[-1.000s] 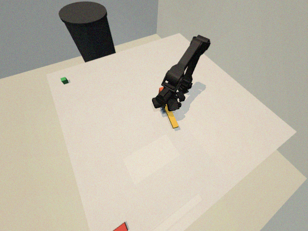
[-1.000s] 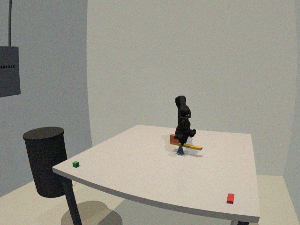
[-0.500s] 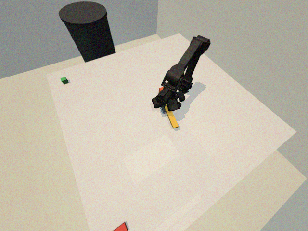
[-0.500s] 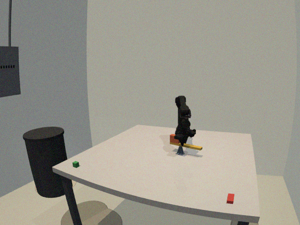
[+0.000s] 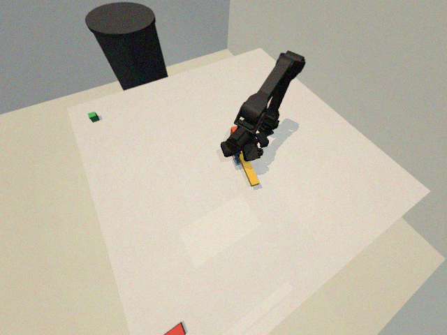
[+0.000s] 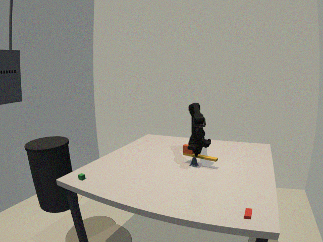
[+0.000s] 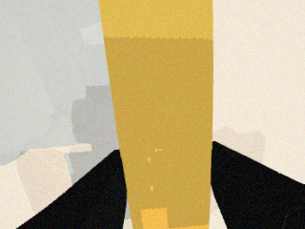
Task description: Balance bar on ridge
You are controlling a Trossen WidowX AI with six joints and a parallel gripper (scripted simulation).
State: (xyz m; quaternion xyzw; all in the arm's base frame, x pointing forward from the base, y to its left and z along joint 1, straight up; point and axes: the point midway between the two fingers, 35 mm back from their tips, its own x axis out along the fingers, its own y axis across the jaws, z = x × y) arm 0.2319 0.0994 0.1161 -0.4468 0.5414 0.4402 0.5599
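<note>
A yellow bar [image 5: 250, 174] [image 6: 208, 158] [image 7: 162, 95] lies across the top of the dark blue-grey ridge [image 5: 236, 159] [image 6: 194, 162]. An orange-red block [image 5: 233, 130] [image 6: 187, 149] sits on the bar's far end. My gripper [image 6: 196, 155] [image 7: 166, 156] is shut on the bar near the ridge, one finger at each side. The bar's near end is clear of the table, with its shadow below. The bar looks close to level; a small tilt cannot be told. Whether it touches the ridge top cannot be told, as the gripper partly hides that spot.
A small green cube [image 5: 93, 116] [image 6: 81, 176] stands near the table's left corner. A flat red block [image 5: 176, 329] [image 6: 248, 213] lies near the front edge. A black bin [image 5: 133, 54] [image 6: 50, 179] stands beyond the table's edge. The table [image 5: 151, 173] [image 6: 156, 187] is pale.
</note>
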